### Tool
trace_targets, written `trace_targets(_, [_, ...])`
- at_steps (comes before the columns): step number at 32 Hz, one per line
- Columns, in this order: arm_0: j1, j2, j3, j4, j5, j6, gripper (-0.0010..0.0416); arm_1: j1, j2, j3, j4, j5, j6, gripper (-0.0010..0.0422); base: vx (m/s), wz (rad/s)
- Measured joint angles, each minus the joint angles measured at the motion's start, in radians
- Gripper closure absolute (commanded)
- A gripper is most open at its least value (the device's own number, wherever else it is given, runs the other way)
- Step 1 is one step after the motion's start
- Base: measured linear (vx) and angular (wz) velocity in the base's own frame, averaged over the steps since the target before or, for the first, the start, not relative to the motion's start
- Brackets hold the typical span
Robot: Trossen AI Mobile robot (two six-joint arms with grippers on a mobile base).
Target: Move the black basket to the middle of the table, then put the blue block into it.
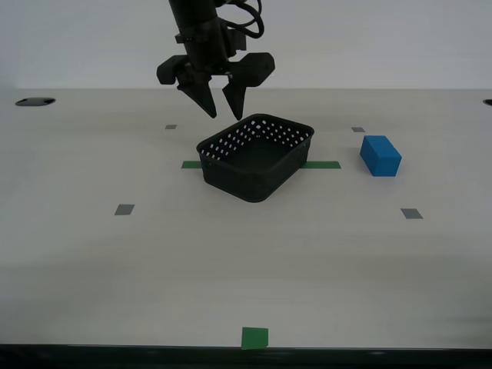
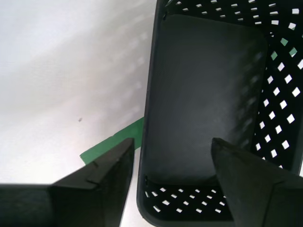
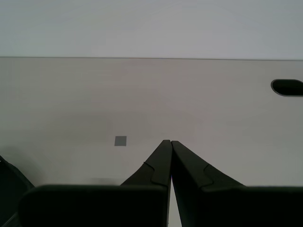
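In the exterior view, my second gripper (image 1: 218, 102) is hovering, jaws spread, above the far rim of the small perforated black plastic basket (image 1: 256, 156), which is sitting mid-table on the pale off-white table (image 1: 246, 261); the bright-blue rectangular block (image 1: 380, 155) is lying apart, toward the right edge. In the second wrist view the basket is sitting empty. In the first wrist view my first gripper (image 3: 169, 142) is pressed together over bare table. Next, I judge, it should be centring its jaws squarely over the block.
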State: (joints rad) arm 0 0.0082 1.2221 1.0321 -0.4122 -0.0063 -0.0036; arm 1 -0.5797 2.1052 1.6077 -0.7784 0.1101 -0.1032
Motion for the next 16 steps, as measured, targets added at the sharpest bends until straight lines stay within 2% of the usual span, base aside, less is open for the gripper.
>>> trace_targets(1, [0.0, 0.0, 0.0, -0.001, 0.0, 0.0, 0.0406, 0.003, 0.0, 0.003, 0.0, -0.002, 0.0, 0.0161, 0.0, 0.0])
trace_targets(4, [-0.001, 0.0, 0.0, -0.021, 0.0, 0.0, 0.0406, 0.016, 0.0, 0.026, -0.004, -0.054, -0.001, 0.0154, 0.0, 0.0])
trace_targets(5, [0.0, 0.0, 0.0, -0.025, 0.0, -0.001, 0.0406, 0.019, 0.0, 0.039, -0.005, -0.087, 0.002, 0.0154, 0.0, 0.0])
trace_targets(9, [0.0, 0.0, 0.0, -0.038, 0.0, -0.003, 0.0406, 0.056, -0.002, 0.095, -0.005, -0.135, 0.02, 0.0153, 0.0, 0.0])
trace_targets(10, [0.0, 0.0, 0.0, -0.047, 0.0, -0.003, 0.0405, 0.078, 0.003, 0.136, -0.013, -0.14, 0.022, 0.0153, 0.0, 0.0])
trace_targets(12, [0.0, 0.0, 0.0, -0.053, 0.0, -0.003, 0.0405, 0.143, 0.001, 0.19, -0.027, -0.177, 0.028, 0.0153, 0.0, 0.0])
trace_targets(14, [0.0, 0.0, 0.0, -0.058, 0.0, -0.003, 0.0406, 0.193, -0.001, 0.215, -0.039, -0.186, 0.032, 0.0154, 0.0, 0.0])
trace_targets(16, [0.0, 0.0, 0.0, -0.067, 0.0, -0.003, 0.0405, 0.285, -0.001, 0.228, -0.05, -0.206, 0.037, 0.0153, 0.0, 0.0])
